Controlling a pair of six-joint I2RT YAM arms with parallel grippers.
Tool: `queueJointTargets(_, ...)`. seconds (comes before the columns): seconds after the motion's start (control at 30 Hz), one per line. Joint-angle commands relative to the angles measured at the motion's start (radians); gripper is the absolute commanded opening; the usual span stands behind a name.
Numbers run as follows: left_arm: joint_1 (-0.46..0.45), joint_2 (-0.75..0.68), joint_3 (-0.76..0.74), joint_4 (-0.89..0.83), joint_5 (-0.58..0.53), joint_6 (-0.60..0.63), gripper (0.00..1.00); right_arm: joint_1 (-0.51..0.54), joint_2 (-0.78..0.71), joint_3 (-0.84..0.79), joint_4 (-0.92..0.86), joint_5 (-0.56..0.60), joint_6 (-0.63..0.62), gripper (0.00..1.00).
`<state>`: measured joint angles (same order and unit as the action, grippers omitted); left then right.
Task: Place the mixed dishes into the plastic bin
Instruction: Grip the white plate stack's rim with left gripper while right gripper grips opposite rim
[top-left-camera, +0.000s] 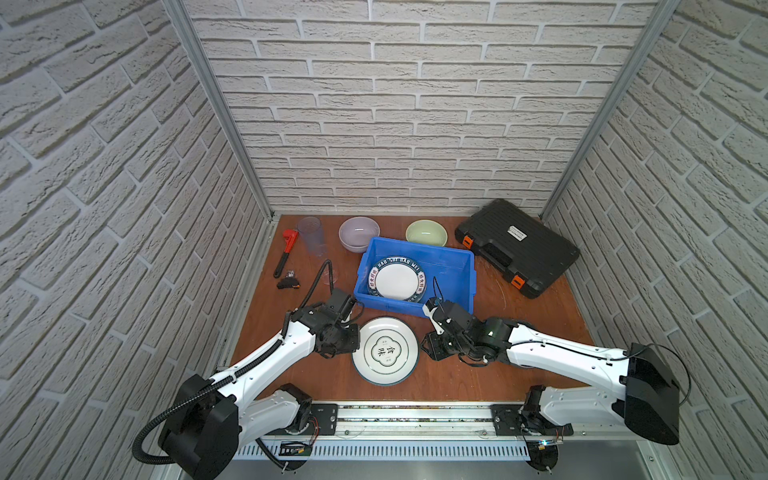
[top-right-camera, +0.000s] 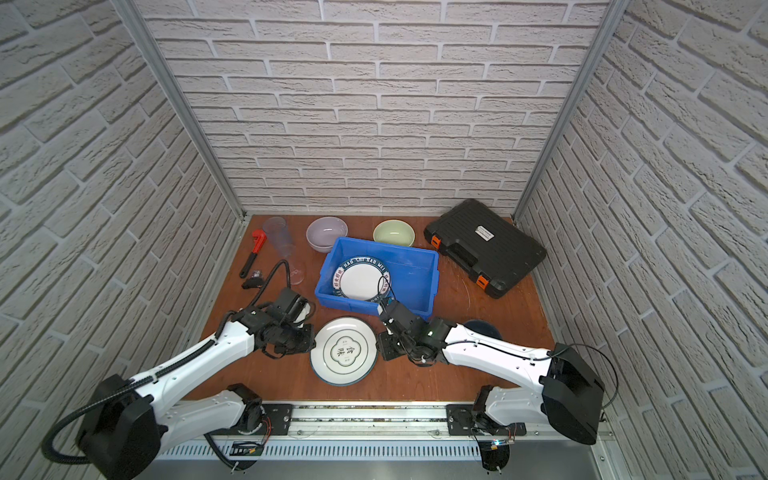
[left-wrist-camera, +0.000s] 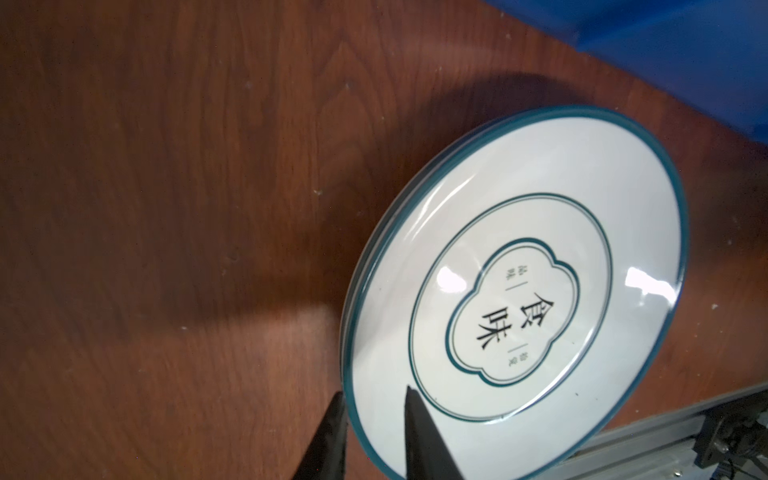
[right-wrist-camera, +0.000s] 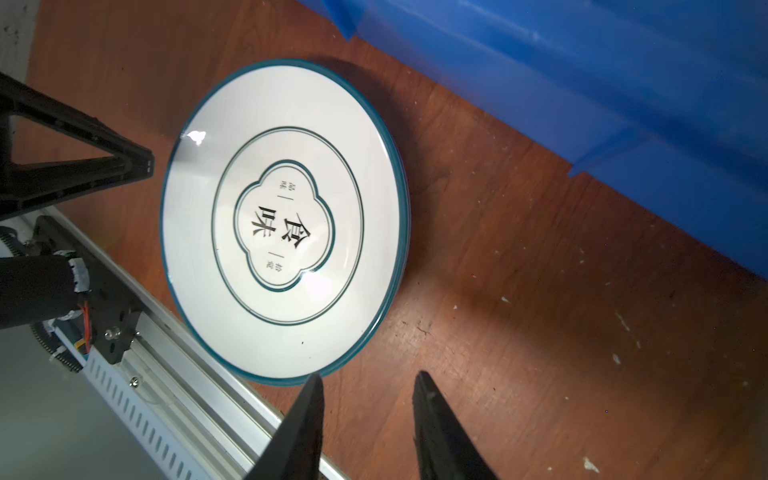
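Because your left gripper (left-wrist-camera: 374, 390) straddles the rim of the plate (left-wrist-camera: 515, 299), jaws narrow, clamp unclear, it is nearer; your right gripper (right-wrist-camera: 370, 374) sits part-open, empty, just beside the opposite edge.

We count at least three plates (top-left-camera: 385, 351) (top-left-camera: 397, 279), three bowls (top-left-camera: 359, 233) (top-left-camera: 426, 232) (top-right-camera: 484, 327), two tumblers (top-left-camera: 311, 235) (top-right-camera: 296, 272), one bin (top-left-camera: 390, 305), one wrench (top-left-camera: 286, 251), one tool case (top-left-camera: 517, 247).

Glossy white shells cover the left arm (top-left-camera: 286, 348) and the right arm (top-left-camera: 561, 348) between bulky black joint housings. A ribbed black conduit (top-left-camera: 150, 430) trails from the left arm. A thin black cable (top-left-camera: 686, 376) loops beside the right arm's largest housing. The fingers (right-wrist-camera: 301, 428) are matt black and taper to points.
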<state>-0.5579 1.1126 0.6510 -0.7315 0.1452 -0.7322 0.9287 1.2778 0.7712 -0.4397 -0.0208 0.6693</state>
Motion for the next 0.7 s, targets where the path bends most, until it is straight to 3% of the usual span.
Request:
queueJointTargets(0.0, -0.008, 0.003, -0.023, 0.045, -0.027, -0.027, 0.26, 0.007, 0.031, -0.02, 0.065, 0.038, 0.074, 0.36)
queueJointTargets(0.67, -0.029, 0.035, -0.088, 0.087, -0.064, -0.05, 0.18, 0.007, 0.178, -0.048, 0.254, -0.047, 0.16, 0.31)
